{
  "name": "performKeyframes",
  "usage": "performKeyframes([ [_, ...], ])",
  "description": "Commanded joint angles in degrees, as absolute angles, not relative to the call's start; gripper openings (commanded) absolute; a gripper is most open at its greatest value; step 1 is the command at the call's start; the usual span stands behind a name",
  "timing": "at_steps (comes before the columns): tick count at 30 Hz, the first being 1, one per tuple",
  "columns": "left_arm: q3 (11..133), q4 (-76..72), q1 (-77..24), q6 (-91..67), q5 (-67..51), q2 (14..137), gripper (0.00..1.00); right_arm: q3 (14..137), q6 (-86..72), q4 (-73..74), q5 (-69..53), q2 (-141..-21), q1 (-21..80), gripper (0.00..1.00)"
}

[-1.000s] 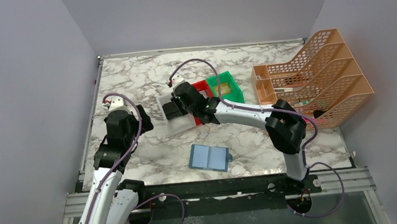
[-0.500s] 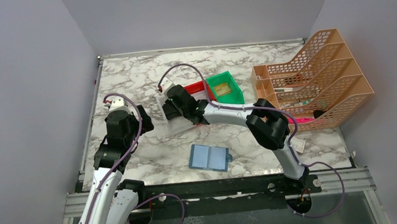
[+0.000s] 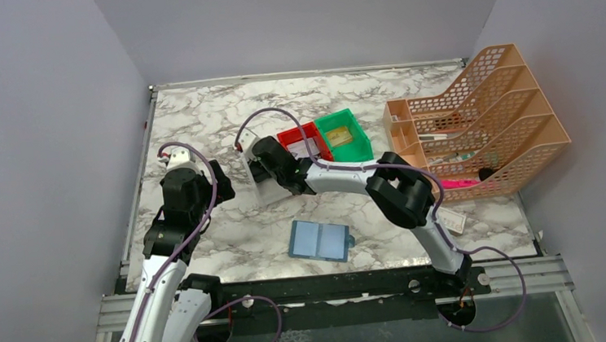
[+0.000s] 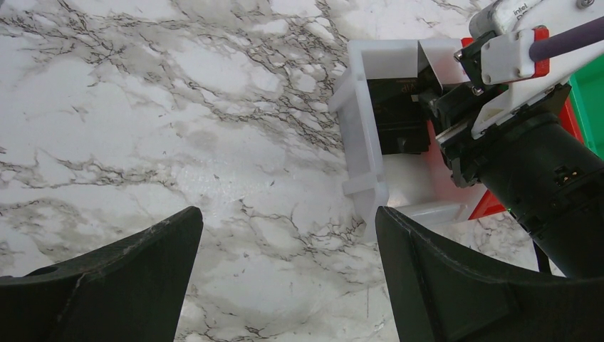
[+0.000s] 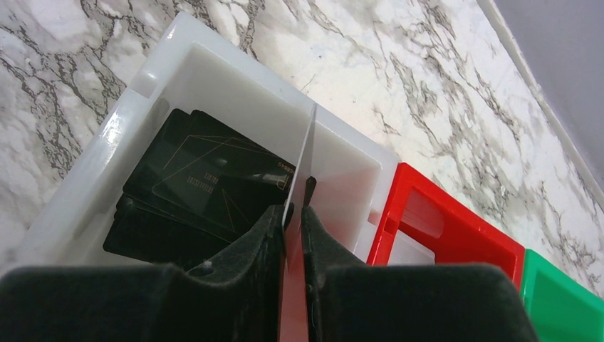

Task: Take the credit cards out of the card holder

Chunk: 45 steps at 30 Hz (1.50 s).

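The teal-blue card holder (image 3: 319, 240) lies open and flat near the front of the table, apart from both grippers. My right gripper (image 3: 259, 170) (image 5: 293, 214) hangs over a white bin (image 3: 273, 191) (image 5: 178, 64). Its jaws are parted by a narrow slit, with a thin credit card (image 5: 305, 153) standing edge-on in the slit against the left pad. Black cards (image 5: 192, 178) (image 4: 399, 117) lie in the bin below it. My left gripper (image 3: 221, 183) (image 4: 288, 271) is wide open over bare marble, left of the white bin (image 4: 360, 142), holding nothing.
A red bin (image 3: 289, 135) (image 5: 427, 206) and a green bin (image 3: 345, 123) stand right of the white bin. An orange mesh file rack (image 3: 483, 116) fills the right side. A small white item (image 3: 453, 221) lies near the right arm's base.
My right gripper has moved left, off the red bin and over the white bin, and its jaws have parted slightly around the card. The left arm and card holder have not moved.
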State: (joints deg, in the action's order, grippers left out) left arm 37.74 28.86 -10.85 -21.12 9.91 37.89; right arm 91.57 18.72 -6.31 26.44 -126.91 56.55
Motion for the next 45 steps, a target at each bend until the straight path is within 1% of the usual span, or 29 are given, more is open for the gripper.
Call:
performKeyframes([
  [1, 37.3, 27.8, -10.6, -20.3, 9.3, 37.8, 0.94, 92.5, 18.6, -4.7, 22.2, -126.6, 56.5, 0.20],
  [12, 37.2, 27.6, -10.5, -20.3, 8.8, 37.8, 0.94, 90.8, 17.8, -3.4, 18.2, -125.1, 56.5, 0.24],
  [14, 37.1, 27.6, -10.5, -20.2, 8.6, 37.7, 0.94, 90.5, 17.8, -3.4, 18.1, -124.9, 56.5, 0.29],
  [15, 37.1, 27.6, -10.5, -20.2, 8.6, 37.7, 0.94, 90.3, 17.7, -3.3, 18.1, -125.0, 56.5, 0.30],
  [20, 37.0, 27.6, -10.5, -20.2, 8.5, 37.7, 0.94, 89.4, 16.1, -3.1, 17.6, -124.3, 56.5, 0.31],
  [23, 37.0, 27.5, -10.6, -20.2, 8.4, 37.7, 0.94, 88.8, 14.8, -3.3, 17.1, -123.1, 56.4, 0.37],
  [29, 36.9, 27.4, -10.6, -20.2, 8.1, 38.0, 0.94, 86.5, 12.2, -5.4, 14.9, -119.6, 56.3, 0.45],
  [33, 36.9, 27.4, -10.5, -20.2, 8.1, 38.1, 0.94, 85.5, 9.1, -4.7, 14.8, -116.8, 56.2, 0.46],
  [36, 36.9, 27.4, -10.5, -20.2, 8.1, 38.1, 0.94, 81.9, 3.6, -4.4, 14.5, -112.0, 56.0, 0.46],
  [40, 36.9, 27.4, -10.5, -20.2, 8.1, 38.2, 0.93, 74.2, -8.4, -2.8, 12.7, -102.9, 55.7, 0.46],
  [45, 36.8, 27.3, -10.6, -20.2, 7.8, 38.5, 0.93, 61.6, -25.9, -0.1, 5.7, -91.9, 55.8, 0.47],
])
